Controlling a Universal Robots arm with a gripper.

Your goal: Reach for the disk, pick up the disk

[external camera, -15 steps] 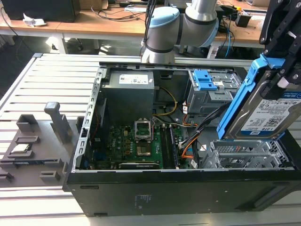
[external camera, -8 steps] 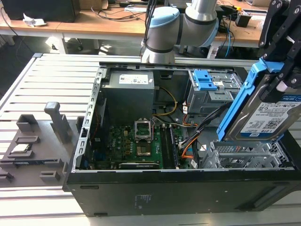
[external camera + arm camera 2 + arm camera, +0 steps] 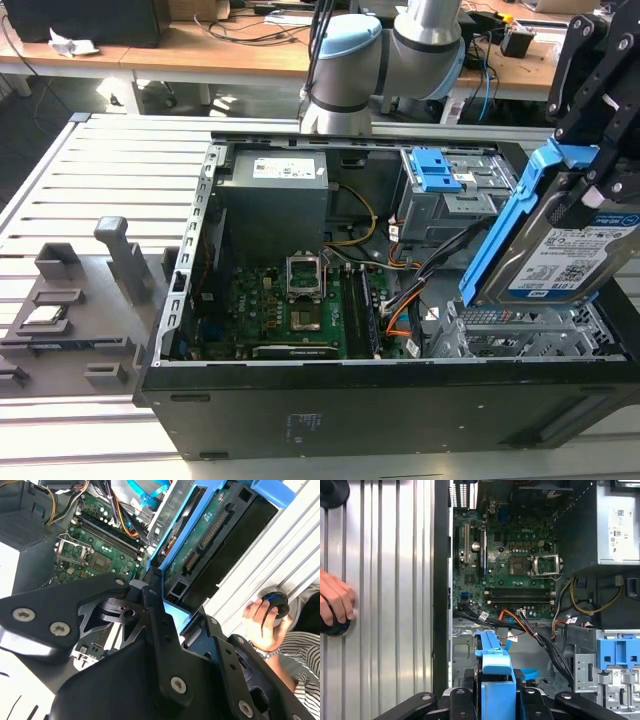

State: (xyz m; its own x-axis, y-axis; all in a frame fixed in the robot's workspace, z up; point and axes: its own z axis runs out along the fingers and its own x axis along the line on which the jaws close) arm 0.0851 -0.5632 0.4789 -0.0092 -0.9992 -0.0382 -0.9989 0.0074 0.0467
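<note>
The disk [image 3: 560, 245], a silver hard drive with a white-and-blue label in a blue plastic frame, hangs tilted above the open computer case's corner at the exterior view's right. My black gripper [image 3: 600, 165] is shut on its upper part, and the drive is clear of the case. In the second wrist view the disk's underside and blue frame [image 3: 200, 535] run away from my gripper [image 3: 175, 615]. In the first wrist view the disk's blue frame edge [image 3: 495, 665] stands between the black fingers [image 3: 462, 700].
The open black case [image 3: 300, 410] holds a green motherboard [image 3: 290, 310], a grey power supply [image 3: 275, 195] and a drive cage with blue latch tabs [image 3: 435, 170]. A grey fixture [image 3: 70, 300] lies on the slatted table. A person's hand [image 3: 335, 600] rests on a black knob beside the case.
</note>
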